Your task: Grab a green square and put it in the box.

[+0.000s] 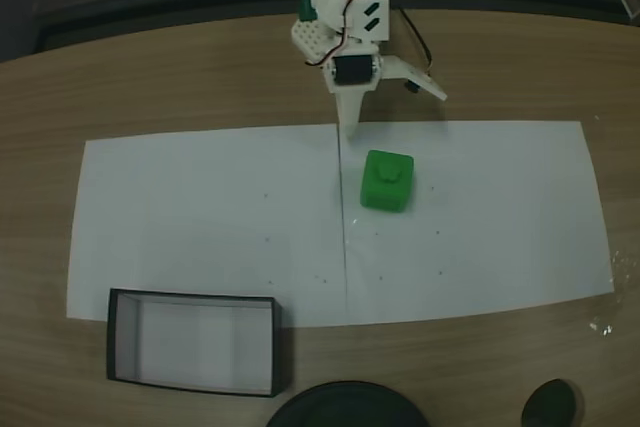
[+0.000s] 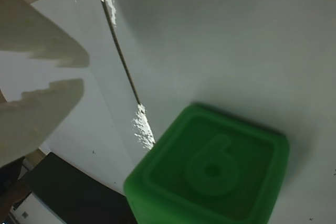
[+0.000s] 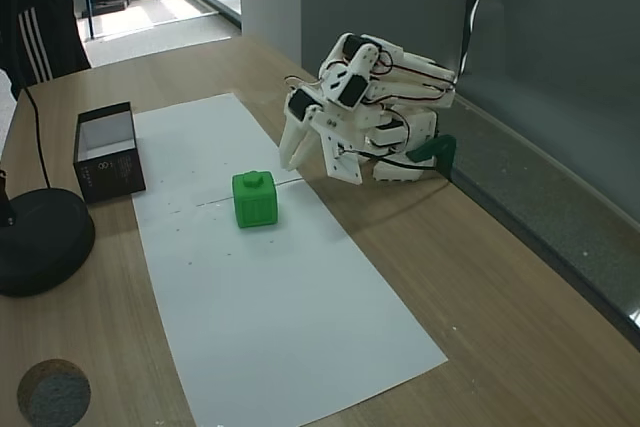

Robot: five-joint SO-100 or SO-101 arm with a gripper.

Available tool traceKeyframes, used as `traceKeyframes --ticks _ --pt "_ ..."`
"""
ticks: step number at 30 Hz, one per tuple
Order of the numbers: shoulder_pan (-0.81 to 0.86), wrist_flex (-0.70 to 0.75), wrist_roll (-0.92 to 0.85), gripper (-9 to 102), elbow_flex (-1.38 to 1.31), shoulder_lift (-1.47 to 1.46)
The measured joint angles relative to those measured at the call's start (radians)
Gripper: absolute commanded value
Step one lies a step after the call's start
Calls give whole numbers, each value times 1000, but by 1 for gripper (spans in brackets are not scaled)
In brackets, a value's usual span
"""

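Hand (image 1: 349, 127) just beside green square (image 1: 387, 182), apart; box (image 1: 192, 341) w/ open paper between.

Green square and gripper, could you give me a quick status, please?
Gripper shut, empty, short of the cube. Green square upright on the white paper, untouched. Box empty, apart from it. Path between them bare.

Bare white paper (image 1: 200, 217) lies between the green square (image 1: 387, 181) and the box (image 1: 192, 341); nothing seems to block that stretch.
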Motion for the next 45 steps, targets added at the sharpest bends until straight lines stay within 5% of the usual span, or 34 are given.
traceKeyframes --ticks 26,36,45 --pt "-40 -40 0 0 0 0" --pt "15 -364 -3 1 -5 0" --pt "3 -184 78 32 -457 -141"
